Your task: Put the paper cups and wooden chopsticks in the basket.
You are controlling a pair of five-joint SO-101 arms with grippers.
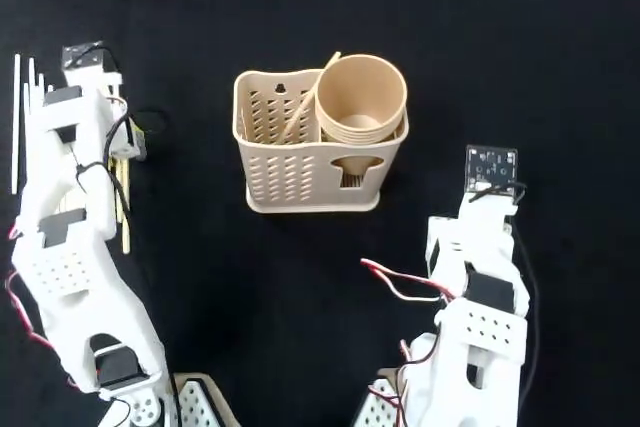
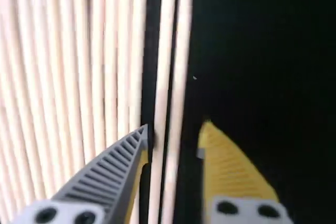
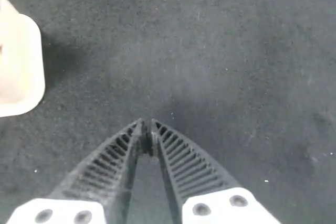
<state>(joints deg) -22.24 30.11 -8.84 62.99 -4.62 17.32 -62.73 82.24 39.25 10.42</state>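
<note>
While the left tool [image 2: 176, 128] hangs low over the chopsticks [image 2: 79, 77] lying at the left edge of the table [image 1: 520, 57], its jaws stand narrowly apart with two sticks [image 2: 170, 51] between them, not visibly clamped. Right tool [image 3: 147, 125]: jaws closed together, holding nothing, over the table near and right of the basket [image 1: 300, 172]. Basket sits mid-table, far side; stacked cups [image 1: 362, 97] in its right compartment, one chopstick [image 1: 300, 115] leaning in the left.

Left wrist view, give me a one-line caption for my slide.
Open left tool straddles two chopsticks beside the main row, on black cloth.
</note>
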